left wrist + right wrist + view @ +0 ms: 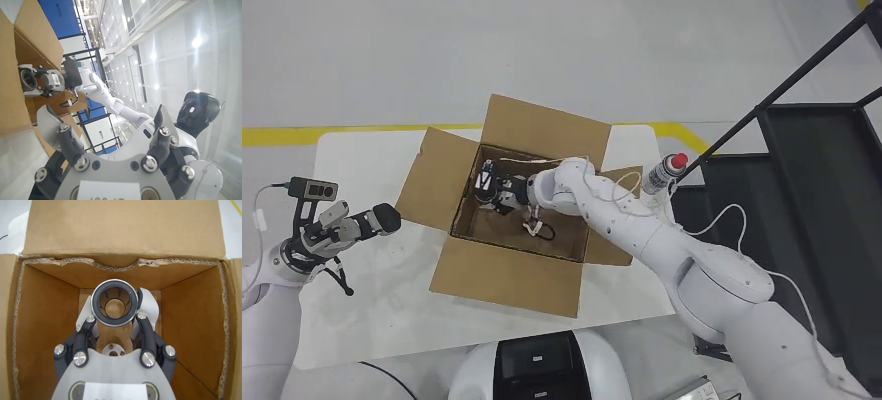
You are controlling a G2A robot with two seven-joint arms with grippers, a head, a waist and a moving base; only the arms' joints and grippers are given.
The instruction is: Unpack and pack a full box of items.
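An open cardboard box (507, 275) stands in the middle of the white table (372, 310). My right gripper (490, 188) is inside it, shut on a metal cylinder with a black end ring (113, 283); both fingers (149, 306) press on its sides. Beneath it, a round metal flange (113, 350) shows above the box (47, 313) floor. The left wrist view sees the same cylinder (28, 79) held in my right gripper beside the box (37, 37) wall. My left gripper (367, 222) hovers left of the box, open (104, 123) and holding nothing.
A can with a red cap (667, 172) stands on the table right of the box. A black metal rack (802, 170) sits beyond the table's right edge. The box flaps (432, 175) are spread outward on all sides.
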